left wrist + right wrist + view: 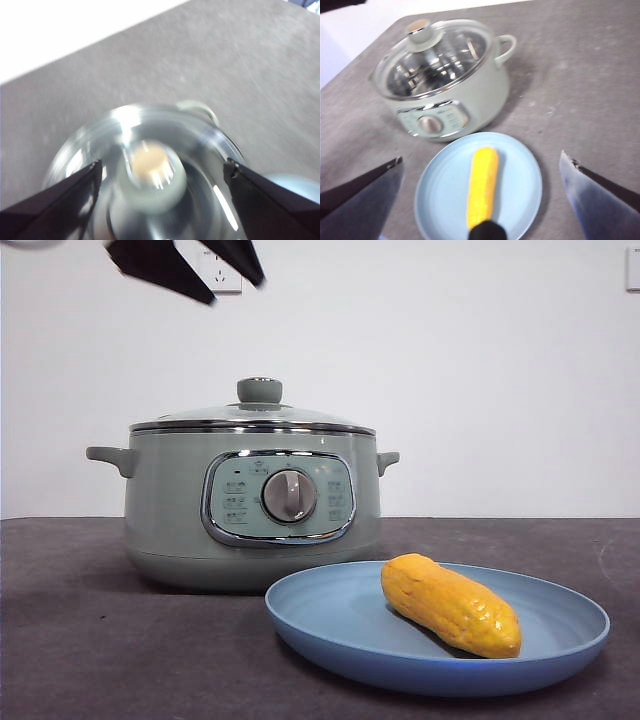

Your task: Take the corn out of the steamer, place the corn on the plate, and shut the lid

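Observation:
The sage-green steamer (pixel 250 505) stands on the table with the glass lid (pixel 252 417) resting on it, knob (pixel 259 391) up. The yellow-orange corn (pixel 450 604) lies on the light-blue plate (pixel 330 615) in front and to the right of the pot. My left gripper (pixel 161 170) is open high above the lid knob (pixel 150 177), apart from it; its black jaws show at the top of the front view (pixel 190 265). My right gripper (pixel 482 162) is open and empty, held above the plate (pixel 520 175) and corn (pixel 482 185).
The dark grey table (pixel 90 640) runs to a white wall with a socket (pixel 222 275). The steamer's side handles (pixel 110 457) stick out left and right. The plate's edge also shows in the left wrist view (pixel 295 182).

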Controlling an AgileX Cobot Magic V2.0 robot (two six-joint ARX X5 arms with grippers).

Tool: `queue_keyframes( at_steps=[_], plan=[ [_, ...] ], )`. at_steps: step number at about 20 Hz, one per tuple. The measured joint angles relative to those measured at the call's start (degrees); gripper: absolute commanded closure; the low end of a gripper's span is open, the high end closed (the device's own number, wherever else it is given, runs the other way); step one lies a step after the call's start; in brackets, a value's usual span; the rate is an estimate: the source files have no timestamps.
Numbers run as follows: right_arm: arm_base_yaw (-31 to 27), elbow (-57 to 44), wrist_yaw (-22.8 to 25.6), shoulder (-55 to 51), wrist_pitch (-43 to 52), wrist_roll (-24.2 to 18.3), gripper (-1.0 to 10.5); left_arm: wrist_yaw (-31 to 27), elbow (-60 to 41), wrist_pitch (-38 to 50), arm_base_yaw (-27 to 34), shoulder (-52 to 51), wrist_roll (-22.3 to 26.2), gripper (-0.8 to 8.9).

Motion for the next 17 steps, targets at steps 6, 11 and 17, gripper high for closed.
queue_keyframes(
  at_steps=[6, 11, 17],
  plan=[
    [0.0, 0.0, -7.2, 0.0, -2.1, -1.9, 4.1, 2.1, 0.0, -16.4, 0.0, -9.0, -1.4, 4.05],
    [0.0, 0.0, -11.9, 0.2, -6.3, -3.0, 4.1, 5.5, 0.0, -27.0, 0.0, -14.4, -1.8, 4.05],
    [0.0, 0.0, -14.0, 0.4, -8.9, -3.7, 4.2, 6.3, 0.0, -34.6, 0.0, -17.2, -1.9, 4.08]
  ],
)
